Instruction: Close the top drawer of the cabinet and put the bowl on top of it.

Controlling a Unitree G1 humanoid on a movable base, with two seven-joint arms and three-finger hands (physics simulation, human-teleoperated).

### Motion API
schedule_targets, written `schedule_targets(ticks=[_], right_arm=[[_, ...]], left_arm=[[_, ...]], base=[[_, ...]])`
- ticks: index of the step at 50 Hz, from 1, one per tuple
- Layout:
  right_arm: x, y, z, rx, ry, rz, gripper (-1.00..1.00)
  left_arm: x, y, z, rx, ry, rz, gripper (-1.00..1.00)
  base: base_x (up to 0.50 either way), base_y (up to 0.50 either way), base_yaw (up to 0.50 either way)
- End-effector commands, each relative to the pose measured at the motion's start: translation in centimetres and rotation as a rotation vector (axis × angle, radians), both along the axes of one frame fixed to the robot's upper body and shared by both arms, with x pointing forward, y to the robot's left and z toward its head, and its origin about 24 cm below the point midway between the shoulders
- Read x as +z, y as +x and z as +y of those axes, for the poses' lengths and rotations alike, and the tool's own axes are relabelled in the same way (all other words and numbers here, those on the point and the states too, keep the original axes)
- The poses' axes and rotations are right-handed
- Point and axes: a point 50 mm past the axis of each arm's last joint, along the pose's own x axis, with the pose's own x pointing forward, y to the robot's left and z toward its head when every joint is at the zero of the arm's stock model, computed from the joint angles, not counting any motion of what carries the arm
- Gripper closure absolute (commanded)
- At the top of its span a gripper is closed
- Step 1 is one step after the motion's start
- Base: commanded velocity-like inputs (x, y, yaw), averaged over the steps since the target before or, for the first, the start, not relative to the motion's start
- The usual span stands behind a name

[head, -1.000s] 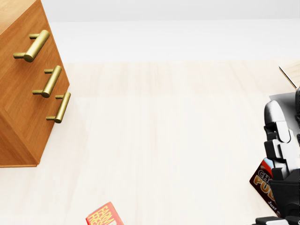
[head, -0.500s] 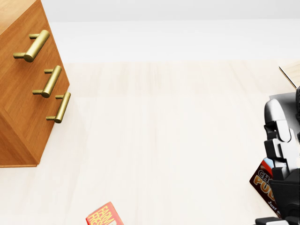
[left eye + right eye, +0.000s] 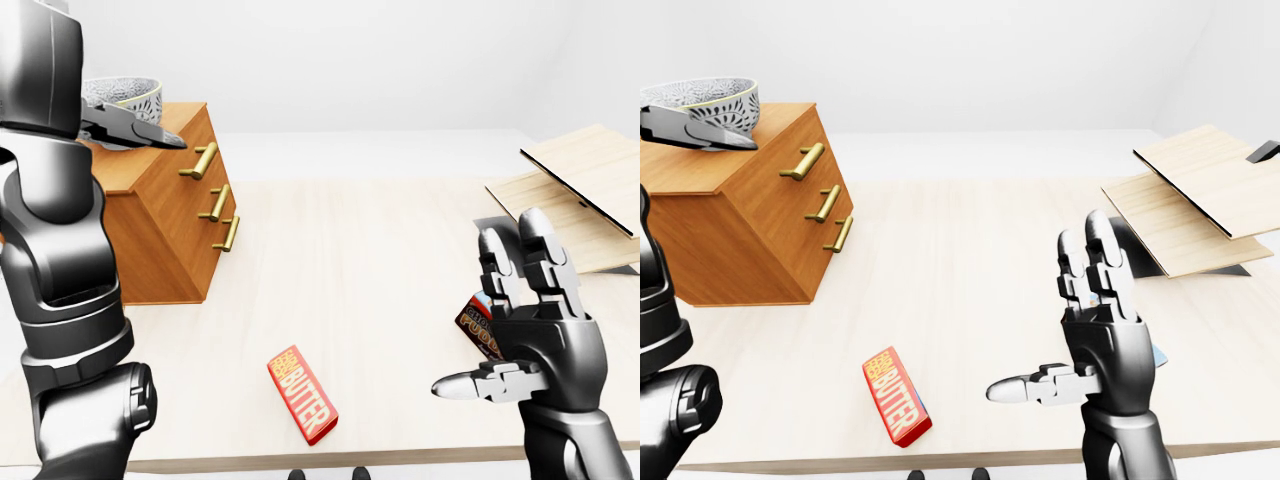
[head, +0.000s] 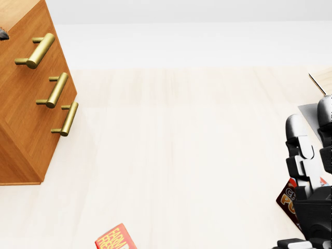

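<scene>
The wooden cabinet [image 3: 740, 210] stands at the left of the table, and all three drawers with brass handles [image 4: 36, 51] look flush. The grey patterned bowl [image 3: 702, 98] rests on the left part of the cabinet top. My left hand [image 3: 695, 128] is open in front of the bowl, with its fingers up and thumb out to the right. My right hand [image 3: 1065, 330] is raised over the table's right side. It is open, fingers up and thumb out to the left, and holds nothing.
A red butter box [image 3: 898, 397] lies near the table's [image 3: 960, 250] bottom edge. A pudding box [image 3: 478, 325] lies behind my right hand. Light wooden boards [image 3: 1200, 190] are stacked at the right.
In the head view my right hand has shifted a little left and down. A dark fingertip now shows at the left edge beside the cabinet top.
</scene>
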Motion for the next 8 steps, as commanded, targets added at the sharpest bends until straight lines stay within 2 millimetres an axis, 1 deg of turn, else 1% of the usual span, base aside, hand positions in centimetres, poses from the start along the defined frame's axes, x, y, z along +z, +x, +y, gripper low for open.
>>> schedule_targets(ticks=[1,2,5,8], right_arm=[[-0.2,0.1,0.0,0.003,0.001,0.011,-1.0],[-0.2,0.1,0.0,0.003,0.001,0.011,-1.0],[-0.2,0.1,0.0,0.003,0.0,0.009,-1.0],[0.0,0.0,0.0,0.003,-0.001,0.002,-1.0]], left_arm=[[-0.5,-4.0,-3.7,-0.174,0.1,-0.034,-1.0],[-0.7,-4.5,-4.3,-0.199,0.116,-0.039,-1.0],[-1.0,-5.3,-5.3,-0.245,0.132,-0.043,-1.0],[-1.5,-5.5,-5.7,-0.275,0.119,-0.041,-1.0]], base=[[0.0,0.0,0.0],[0.0,0.0,0.0],[0.0,0.0,0.0],[0.0,0.0,0.0]])
